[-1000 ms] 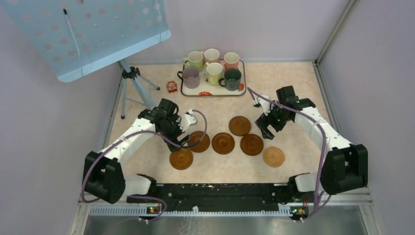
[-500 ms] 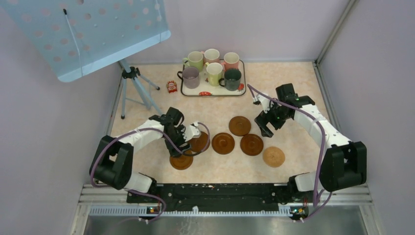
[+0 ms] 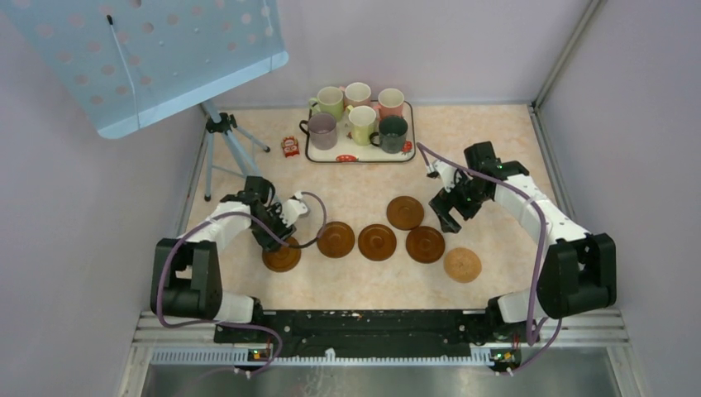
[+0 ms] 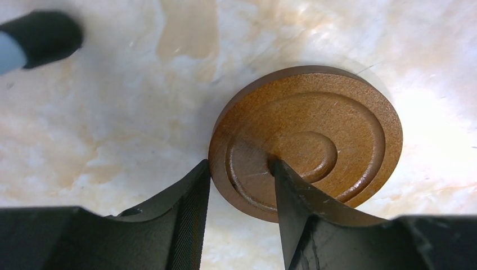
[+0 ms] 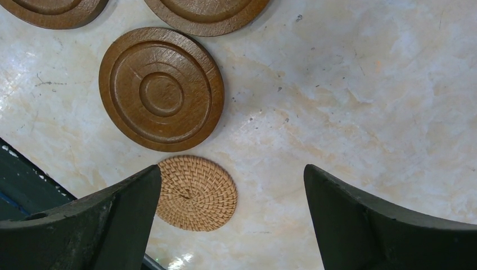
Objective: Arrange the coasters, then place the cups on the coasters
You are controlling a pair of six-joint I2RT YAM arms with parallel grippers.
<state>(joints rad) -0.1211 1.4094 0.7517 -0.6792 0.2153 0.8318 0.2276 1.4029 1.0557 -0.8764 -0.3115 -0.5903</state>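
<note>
The left gripper (image 4: 241,164) pinches the rim of a brown coaster (image 4: 315,129), one finger outside its edge and the other in its ring groove. That coaster sits near the table's (image 3: 496,149) left edge. The right gripper (image 5: 232,171) is spread wide above bare table toward the right edge. One of its fingers covers the edge of a woven coaster (image 5: 197,194), and two more coasters (image 5: 208,11) are cut off at that view's top. Six cups (image 3: 361,116) crowd a tray (image 3: 376,156) at the far edge. The table is pale and marbled, the walls (image 3: 463,50) lilac.
</note>
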